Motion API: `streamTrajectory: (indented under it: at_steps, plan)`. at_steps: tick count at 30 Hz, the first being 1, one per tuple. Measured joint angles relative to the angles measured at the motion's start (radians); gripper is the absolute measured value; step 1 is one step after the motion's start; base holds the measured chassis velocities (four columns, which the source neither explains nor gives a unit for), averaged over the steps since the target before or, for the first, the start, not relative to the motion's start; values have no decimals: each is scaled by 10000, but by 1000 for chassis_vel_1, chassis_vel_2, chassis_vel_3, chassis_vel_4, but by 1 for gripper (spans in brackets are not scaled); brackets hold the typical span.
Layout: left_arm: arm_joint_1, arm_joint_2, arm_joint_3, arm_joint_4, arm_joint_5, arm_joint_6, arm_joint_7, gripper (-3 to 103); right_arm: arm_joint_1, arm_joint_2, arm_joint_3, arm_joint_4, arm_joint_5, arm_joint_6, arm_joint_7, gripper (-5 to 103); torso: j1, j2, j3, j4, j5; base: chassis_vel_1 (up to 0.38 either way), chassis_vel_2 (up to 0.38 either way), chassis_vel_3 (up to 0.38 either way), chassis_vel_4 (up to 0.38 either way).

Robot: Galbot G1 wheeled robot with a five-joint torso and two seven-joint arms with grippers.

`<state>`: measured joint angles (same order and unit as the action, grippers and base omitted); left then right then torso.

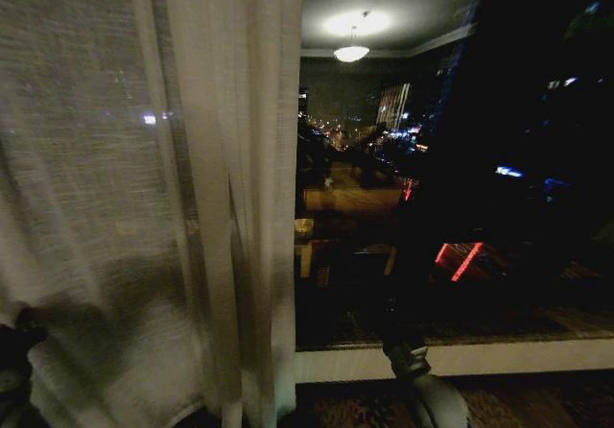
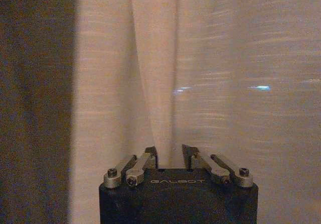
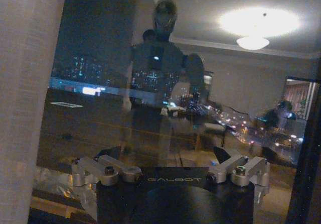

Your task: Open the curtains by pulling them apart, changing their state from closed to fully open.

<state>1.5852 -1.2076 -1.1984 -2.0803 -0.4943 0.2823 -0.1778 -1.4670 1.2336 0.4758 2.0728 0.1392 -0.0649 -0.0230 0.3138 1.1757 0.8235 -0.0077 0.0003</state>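
Sheer curtain panel: off-white, pleated, hanging on the left half of the head view; inner edge about at the middle, dark window glass uncovered to the right of it.
Long axis of the panel: vertical, folds running from above the picture down to the floor; free edge facing right, toward the open glass.
Second panel: not possible to identify with certainty; a pale strip of fabric at one edge of the right wrist view, probably the same left panel.
Left gripper: directly in front of a pleat of the sheer fabric, very near; fingers narrow, with a small gap; fold descending into this gap, real pinch not possible to confirm.
Right gripper: facing the bare glass and the reflection of the room; fingers wide apart, holding nothing.
Nearer arm: left, clearly; right one well apart from any fabric.
Direction for the pull, as a judgement: sideways to the robot's left, across the vertical folds.
Progress, as a judgement: window partly uncovered, left panel not yet fully gathered.
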Motion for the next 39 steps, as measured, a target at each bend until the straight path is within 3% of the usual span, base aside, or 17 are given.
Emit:
streamTrajectory:
  at_steps: [4, 5, 10, 12, 15, 17, 20, 31, 39]
  plan:
    - [390, -457, 354, -936, 422, -55, 1326, 41, -124, 9, 145, 122, 16, -64, 58, 100, 0, 1, 0, 1, -1, 0, 0, 0, 0]
    - [390, -457, 354, -936, 422, -55, 1326, 41, -124, 9, 145, 122, 16, -64, 58, 100, 0, 1, 0, 1, -1, 0, 0, 0, 0]
    - [830, -626, 311, -1464, 503, -565, 3235, 68, -110, 43, 278, 324, 427, -625, 417, 100, 0, 0, 0, 0, 2, 0, 0, 0, 0]
    - [893, -641, 284, -1478, 492, -683, 3349, 68, -87, 43, 283, 354, 497, -751, 487, 100, 0, 0, 0, 1, 0, 0, 0, 0, 0]
    - [1073, -697, 200, -1508, 462, -809, 3401, 84, -67, 29, 322, 393, 601, -1000, 627, 100, 0, 1, 0, 1, -1, 0, 0, 0, 0]
    - [1120, -704, 192, -1513, 446, -827, 3392, 84, -77, 23, 334, 415, 612, -1066, 635, 100, 0, 0, 0, 1, -1, 0, 0, 0, 0]
    - [1189, -685, 171, -1428, 425, -874, 3284, 98, -139, 11, 365, 524, 636, -1319, 639, 100, 0, 0, 0, 0, 0, 0, 0, 0, 0]
    - [999, -510, 193, -1130, 454, -773, 3145, 100, -139, 90, 412, 676, 588, -1445, 621, 100, 1, -1, 1, 0, -3, -10, -33, 8, 31]
    - [950, -483, 262, -976, 453, -837, 3130, 100, -226, 95, 504, 697, 563, -1408, 596, 100, 0, 0, 0, 0, -2, -92, -220, 88, 243]
